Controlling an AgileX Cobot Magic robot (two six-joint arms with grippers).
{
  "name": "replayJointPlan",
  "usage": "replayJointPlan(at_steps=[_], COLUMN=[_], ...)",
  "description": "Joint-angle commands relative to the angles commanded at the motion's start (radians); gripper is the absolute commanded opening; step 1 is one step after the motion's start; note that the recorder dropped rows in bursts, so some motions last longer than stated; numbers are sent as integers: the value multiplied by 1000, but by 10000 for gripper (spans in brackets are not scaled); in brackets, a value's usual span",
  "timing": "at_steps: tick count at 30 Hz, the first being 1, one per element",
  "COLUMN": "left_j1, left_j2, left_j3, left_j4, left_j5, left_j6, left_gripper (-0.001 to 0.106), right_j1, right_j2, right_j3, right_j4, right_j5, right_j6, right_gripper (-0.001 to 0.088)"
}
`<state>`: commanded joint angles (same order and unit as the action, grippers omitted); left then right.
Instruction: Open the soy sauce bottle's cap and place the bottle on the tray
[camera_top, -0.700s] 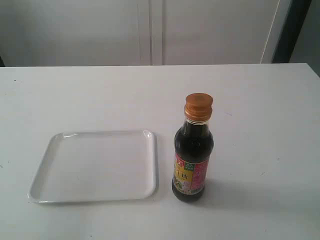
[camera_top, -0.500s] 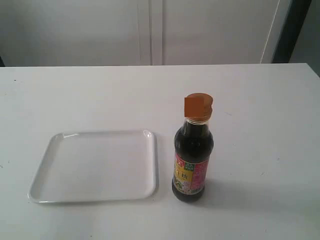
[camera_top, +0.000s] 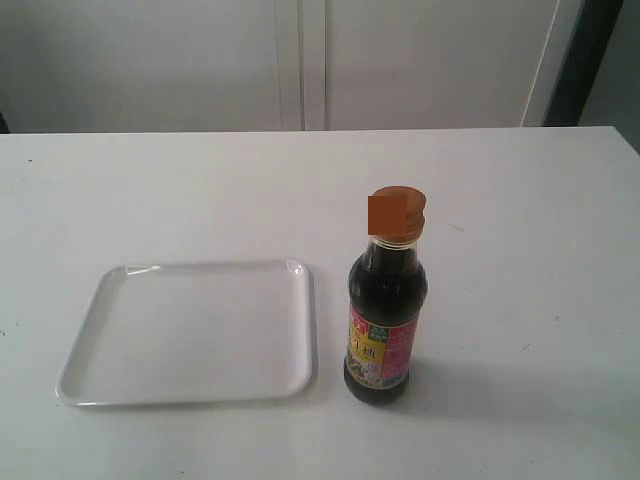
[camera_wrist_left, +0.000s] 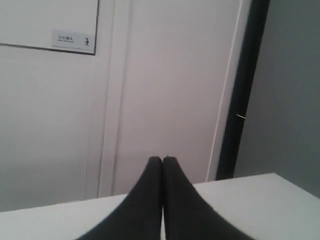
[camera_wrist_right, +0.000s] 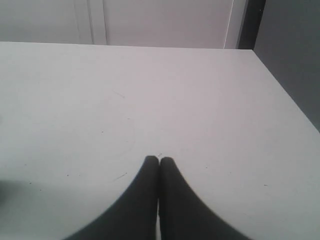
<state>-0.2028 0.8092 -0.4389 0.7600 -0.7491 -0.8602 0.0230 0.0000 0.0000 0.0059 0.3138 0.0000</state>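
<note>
your soy sauce bottle (camera_top: 387, 310) stands upright on the white worktop (camera_top: 520, 250), right of the middle in the exterior view, its pink, yellow and green label facing the camera. the cap (camera_top: 396, 212) sits on top of the neck, golden-orange (part of it reads as a flat blurred patch there, so you cannot tell from this whether it is flipped up or down). the dark liquid fills the bottle up to the narrow neck.

just beside the bottle, to its left in the exterior view, you have the tray (camera_top: 80, 385), flat on the worktop with nothing on it. a thin strip of worktop shows between its near edge and the bottle's base; the two do not touch.

neither arm shows in the exterior view. your left tool (camera_wrist_left: 162, 160) has its two dark fingers pressed tip to tip, gripping nothing, and it points over the worktop's far edge towards a pale wall. your right tool (camera_wrist_right: 159, 160) is likewise closed tight on nothing, above bare worktop, with the bottle and tray outside its view.
</note>
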Motion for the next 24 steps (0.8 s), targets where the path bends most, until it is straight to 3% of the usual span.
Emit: replayJointPlan(at_steps=[4,6,8,9,10,11,12,17,22,24], left_j1=[-21,-51,-61,-65,-71,-85,-92,-197,-335,-358], left_j2=[61,96,131,160,175,201,215,306,441,477], left_j3=[-34,-50,-53,-53,-53,-53,-53,-69,-175,-202], left_j4=[210,230,228,214,195,168,166,168,168,166], left_j5=[-24,-101,-196,-258,-282,-302,-306,-354,-348,-348], left_j6=[-100,-108,-89,-112,-128,-136,-136,-128,-52,-52], left_gripper=[2,124,399,656,779,970,1049,1052,1052,1052], right_j1=[0,0,0,0,0,0,0,0,0,0], right_j2=[0,0,0,0,0,0,0,0,0,0], right_j3=[0,0,0,0,0,0,0,0,0,0], right_j4=[0,0,0,0,0,0,0,0,0,0], right_j5=[0,0,0,0,0,0,0,0,0,0], right_j6=[0,0,0,0,0,0,0,0,0,0], right_gripper=[0,0,0,0,0,0,0,0,0,0])
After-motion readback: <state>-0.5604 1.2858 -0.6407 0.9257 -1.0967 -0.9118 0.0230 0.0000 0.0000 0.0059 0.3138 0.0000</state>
